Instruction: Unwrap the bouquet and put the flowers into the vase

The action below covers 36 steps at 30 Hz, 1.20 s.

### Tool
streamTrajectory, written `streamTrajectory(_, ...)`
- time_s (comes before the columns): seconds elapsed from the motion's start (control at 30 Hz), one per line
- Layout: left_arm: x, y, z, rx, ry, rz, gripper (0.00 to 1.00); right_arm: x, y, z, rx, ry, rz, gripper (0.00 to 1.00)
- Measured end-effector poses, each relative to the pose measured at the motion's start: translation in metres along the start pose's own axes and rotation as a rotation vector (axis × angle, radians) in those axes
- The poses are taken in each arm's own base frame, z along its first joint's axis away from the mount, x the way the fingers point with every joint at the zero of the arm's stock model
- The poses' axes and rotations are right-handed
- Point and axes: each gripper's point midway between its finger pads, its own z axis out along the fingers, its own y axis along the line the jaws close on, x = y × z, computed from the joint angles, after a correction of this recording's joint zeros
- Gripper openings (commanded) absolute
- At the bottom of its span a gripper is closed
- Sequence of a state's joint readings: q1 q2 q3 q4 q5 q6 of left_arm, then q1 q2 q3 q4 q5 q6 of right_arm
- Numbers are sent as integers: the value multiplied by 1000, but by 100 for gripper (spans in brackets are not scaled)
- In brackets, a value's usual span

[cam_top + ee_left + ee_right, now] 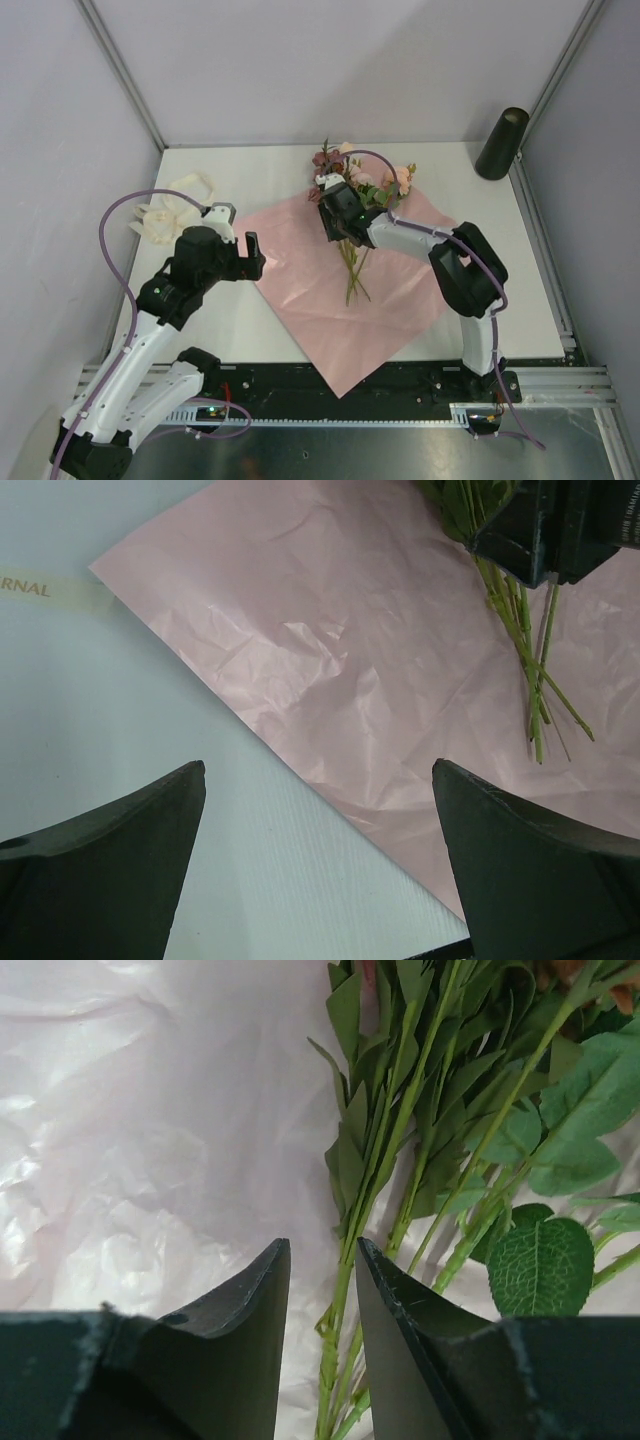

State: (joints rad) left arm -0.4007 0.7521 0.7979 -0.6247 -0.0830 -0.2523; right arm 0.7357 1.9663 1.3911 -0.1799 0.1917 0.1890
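Grey walls [350,60] enclose a white table [250,165], seen from above with both arm bases at 6 o'clock. At the table's centre a pink paper sheet [330,320] lies unfolded and creased, one corner hanging over the near edge. The flowers [385,185] lie loose on this sheet, blooms toward 12 o'clock at its far corner, green stems pointing to 6 o'clock. The right gripper [322,1250] sits low over the stems just below the leaves; its fingers stand a narrow gap apart, a few stems run through that gap, and neither pad visibly presses on them. The vase [501,145] stands at 2 o'clock in the far right corner, well apart from the flowers; its mouth shows only dark and its inside cannot be made out. A cream ribbon [172,212] lies bunched at 10 o'clock, off the paper. The left gripper [320,768] hovers over the sheet's 9 o'clock edge, fingers spread wide and holding nothing.
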Motion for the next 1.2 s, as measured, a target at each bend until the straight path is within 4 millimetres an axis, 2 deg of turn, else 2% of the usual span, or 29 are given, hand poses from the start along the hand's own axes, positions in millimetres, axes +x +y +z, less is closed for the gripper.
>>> streamTrajectory(0.23, 0, 1, 0, -5, -2, 0, 100, -2, -4, 20, 48, 34, -48, 36)
streamTrajectory(0.6, -1, 3, 0, -18, -5, 0, 100, 12, -9, 44, 96, 108, -81, 35)
streamTrajectory(0.93, -1, 3, 0, -19, -5, 0, 100, 11, -11, 49, 123, 135, -91, 41)
streamTrajectory(1.2, -1, 3, 0, -19, -5, 0, 100, 12, -15, 50, 160, 146, -86, 39)
